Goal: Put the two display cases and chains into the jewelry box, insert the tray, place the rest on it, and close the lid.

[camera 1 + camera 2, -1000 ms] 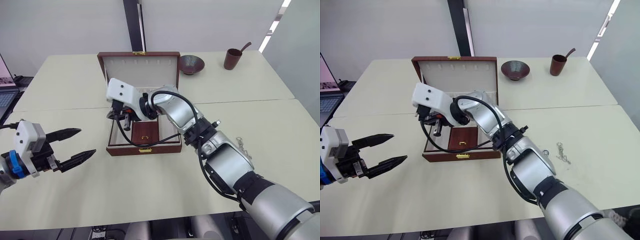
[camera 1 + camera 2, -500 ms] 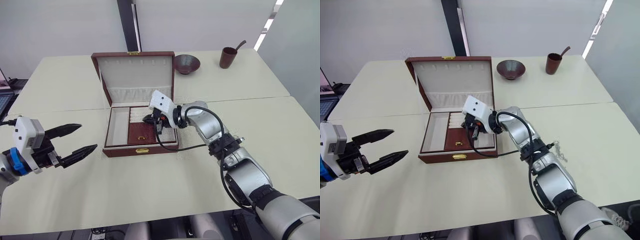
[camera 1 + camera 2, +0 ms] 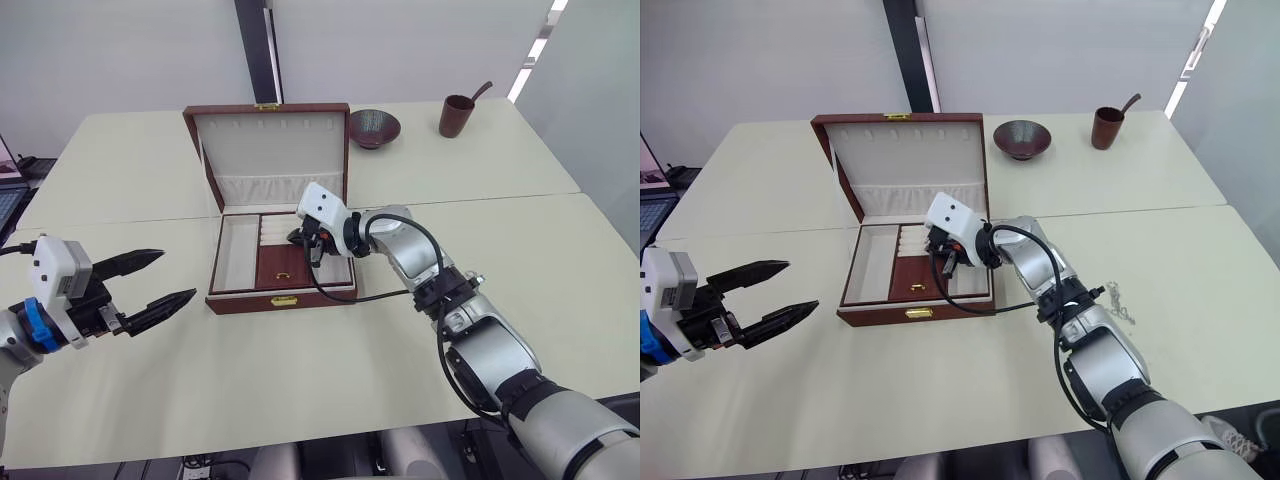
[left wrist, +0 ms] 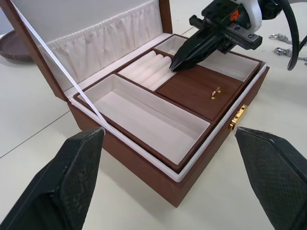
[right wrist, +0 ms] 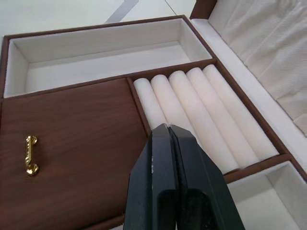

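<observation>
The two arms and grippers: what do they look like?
The left gripper has two black tapered fingers, textured at the pads, on a white block with a blue collar. The right gripper has matching black fingers under a white housing with a small red mark. A looping black cable runs along its arm of silver-grey segments and black joints.

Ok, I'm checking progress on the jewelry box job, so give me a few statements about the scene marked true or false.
1. The tray sits inside the jewelry box. True.
2. The lid is closed. False: it stands open, its cream lining showing.
3. The right hand is shut, its tips over the tray by the ring rolls. True.
4. The left hand grips the box's clasp. False: it is open, apart from the box.
5. A chain lies on the table right of the box. True.
</observation>
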`<move>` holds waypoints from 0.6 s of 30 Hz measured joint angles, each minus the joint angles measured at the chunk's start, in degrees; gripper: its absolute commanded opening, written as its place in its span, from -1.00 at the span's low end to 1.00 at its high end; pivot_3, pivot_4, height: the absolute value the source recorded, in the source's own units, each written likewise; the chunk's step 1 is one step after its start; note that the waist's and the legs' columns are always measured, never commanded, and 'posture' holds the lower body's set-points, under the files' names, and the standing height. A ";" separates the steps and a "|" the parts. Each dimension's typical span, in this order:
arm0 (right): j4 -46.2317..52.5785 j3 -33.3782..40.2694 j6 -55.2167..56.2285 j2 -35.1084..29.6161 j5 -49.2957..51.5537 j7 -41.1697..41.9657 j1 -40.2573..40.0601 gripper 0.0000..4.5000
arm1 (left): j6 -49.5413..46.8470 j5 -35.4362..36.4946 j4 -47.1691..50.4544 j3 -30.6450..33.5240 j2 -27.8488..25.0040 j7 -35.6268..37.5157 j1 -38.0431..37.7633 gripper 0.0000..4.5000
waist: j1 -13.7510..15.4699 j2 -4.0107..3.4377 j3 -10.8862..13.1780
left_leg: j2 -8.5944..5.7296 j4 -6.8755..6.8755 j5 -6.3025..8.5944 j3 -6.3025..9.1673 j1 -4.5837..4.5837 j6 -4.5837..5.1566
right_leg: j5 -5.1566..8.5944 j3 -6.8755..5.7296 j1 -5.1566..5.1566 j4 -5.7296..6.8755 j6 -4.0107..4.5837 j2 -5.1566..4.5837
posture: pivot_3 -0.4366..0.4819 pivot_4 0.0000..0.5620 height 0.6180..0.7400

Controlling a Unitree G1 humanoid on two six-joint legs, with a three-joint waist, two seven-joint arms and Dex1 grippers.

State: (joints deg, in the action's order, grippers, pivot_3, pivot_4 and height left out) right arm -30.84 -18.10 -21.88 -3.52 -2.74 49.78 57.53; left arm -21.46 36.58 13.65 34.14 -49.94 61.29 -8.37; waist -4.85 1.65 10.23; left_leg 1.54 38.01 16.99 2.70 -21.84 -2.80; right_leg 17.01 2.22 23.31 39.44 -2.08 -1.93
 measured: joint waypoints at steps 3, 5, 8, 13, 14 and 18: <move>6.20 2.57 -0.83 -2.46 2.05 0.08 -0.63 -0.99 | 0.48 -0.34 -0.40 0.27 0.67 -2.04 0.06 1.00 | 0.17 -0.01 0.00 | 0.00 0.00 0.00 0.01 -0.04 0.00 | 0.00 -0.01 0.01 -0.02 0.00 -0.04 | -0.05 -0.47 1.00; 14.79 4.64 -1.13 -6.00 3.82 0.42 -3.55 -0.99 | 0.59 -0.68 -1.23 1.39 0.74 -2.96 -0.23 1.00 | 0.54 0.02 -0.01 | 0.01 -0.01 0.00 0.05 -0.07 0.00 | 0.00 -0.07 -0.01 -0.06 0.00 -0.08 | -0.05 -0.47 1.00; 24.06 7.02 -1.03 -11.22 5.08 0.28 -9.51 -0.99 | 1.42 -1.60 -3.17 2.51 1.05 -3.62 -0.58 1.00 | 1.21 0.01 -0.01 | -0.02 -0.02 0.01 0.01 -0.09 0.00 | 0.00 -0.07 -0.04 -0.21 0.00 -0.08 | -0.05 -0.47 1.00; 32.21 13.68 2.02 -22.77 5.69 -1.31 -20.71 -0.99 | 5.98 -4.51 -9.87 4.21 3.89 -5.76 -1.67 1.00 | 1.88 0.01 0.00 | -0.03 -0.01 0.01 -0.13 -0.08 0.01 | 0.00 -0.03 -0.10 -0.36 -0.01 -0.08 | -0.05 -0.47 1.00; 32.75 15.57 2.54 -25.03 5.71 -1.56 -22.82 -0.99 | 7.01 -5.17 -11.02 4.57 4.17 -5.94 -2.15 1.00 | 1.96 0.02 -0.01 | -0.02 -0.01 0.01 -0.14 -0.08 0.01 | 0.00 -0.03 -0.11 -0.37 -0.01 -0.07 | -0.05 -0.47 1.00; 32.93 22.92 6.71 -33.80 6.21 -1.92 -33.33 -0.99 | 11.15 -7.31 -14.16 5.65 5.84 -7.00 -4.15 1.00 | 2.49 0.02 -0.01 | -0.03 -0.01 0.01 -0.22 -0.07 0.02 | 0.00 0.00 -0.13 -0.38 -0.01 -0.02 | -0.05 -0.47 1.00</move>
State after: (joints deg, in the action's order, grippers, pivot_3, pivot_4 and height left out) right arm 2.10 4.82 -15.17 -37.33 3.47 47.86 24.20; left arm -10.32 29.27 -0.51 39.79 -44.10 54.29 -12.53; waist -2.36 1.67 10.21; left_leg 1.52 38.00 17.00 2.49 -21.90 -2.77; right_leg 17.01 2.22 23.17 39.06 -2.09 -1.95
